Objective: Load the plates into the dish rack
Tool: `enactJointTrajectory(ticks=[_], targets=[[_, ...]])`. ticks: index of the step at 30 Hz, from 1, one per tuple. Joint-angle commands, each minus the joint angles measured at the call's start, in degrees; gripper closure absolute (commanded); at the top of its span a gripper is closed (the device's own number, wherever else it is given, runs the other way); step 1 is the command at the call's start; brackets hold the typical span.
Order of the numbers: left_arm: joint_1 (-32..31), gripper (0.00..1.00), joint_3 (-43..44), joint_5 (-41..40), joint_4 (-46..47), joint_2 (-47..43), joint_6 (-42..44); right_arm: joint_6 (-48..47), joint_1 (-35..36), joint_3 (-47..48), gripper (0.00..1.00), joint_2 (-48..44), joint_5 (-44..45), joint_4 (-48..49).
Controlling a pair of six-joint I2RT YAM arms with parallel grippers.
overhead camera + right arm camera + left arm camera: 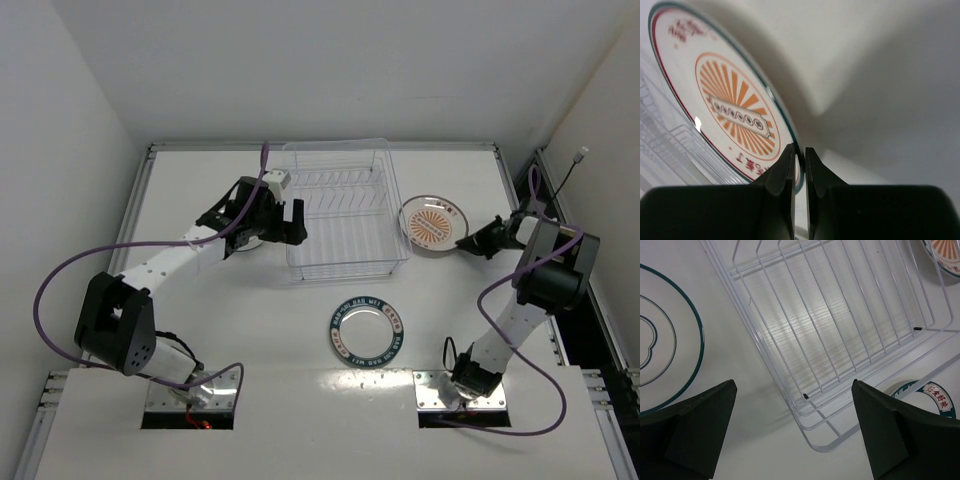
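The clear wire dish rack point(345, 210) stands at the table's middle back; its floor also fills the left wrist view point(840, 320). The orange-striped plate point(434, 221) is just right of the rack, tilted. My right gripper point(468, 240) is shut on its right rim, and the right wrist view shows the fingers point(800, 155) pinching the edge of that plate point(735, 115). The plate with the dark lettered rim point(368, 331) lies flat in front of the rack, partly seen in the left wrist view point(932, 395). My left gripper point(292, 222) is open and empty over the rack's near left corner point(794, 385).
A white round dish with a thin teal ring point(665, 340) lies on the table left of the rack, under my left arm point(247, 241). White walls enclose the table on three sides. Purple cables loop from both arms.
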Motion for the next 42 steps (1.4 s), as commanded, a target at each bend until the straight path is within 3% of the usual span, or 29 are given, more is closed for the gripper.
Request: enactJointTrajectory(ticks=[1,6,7,11,14,22,31,37,42], targets=[[0.1,0.00,2.3,-0.9,0.0,0.0,0.2,-1.2,0.5,0.9,1.00,-1.7,1.7,-0.3],[0.1,0.00,2.3,-2.0,0.0,0.0,0.2,-1.2,2.6,-2.9,1.00,-20.2,10.9,0.0],[0.1,0.00,2.3,-2.5,0.0,0.0,0.2,-1.2,4.5,-2.4,1.00,-27.2,15.7,0.0],[0.1,0.00,2.3,-5.5,-1.2,0.5,0.2,-1.7,13.0,3.7,1.00,-38.0,31.6,-4.2],[0.1,0.00,2.8,-8.0,-1.7,0.5,-0.4,-4.5,20.6,12.8,1.00,-37.5,39.9,-7.4],[0.1,0.00,3.3,-14.3,-3.4,1.0,-1.5,-12.5,36.4,23.3,1.00,-25.6,56.5,-8.4],[0.1,0.00,3.3,-15.4,-3.4,1.6,-2.1,-19.5,43.8,33.1,1.00,-14.1,66.8,-8.4],[0.1,0.00,3.3,-15.9,-3.9,1.6,-2.1,-21.9,47.4,33.7,1.00,-10.7,71.8,-7.8],[0.1,0.00,3.9,-15.9,-3.9,1.6,-2.1,-29.7,52.1,33.1,1.00,-8.6,77.9,-2.7]])
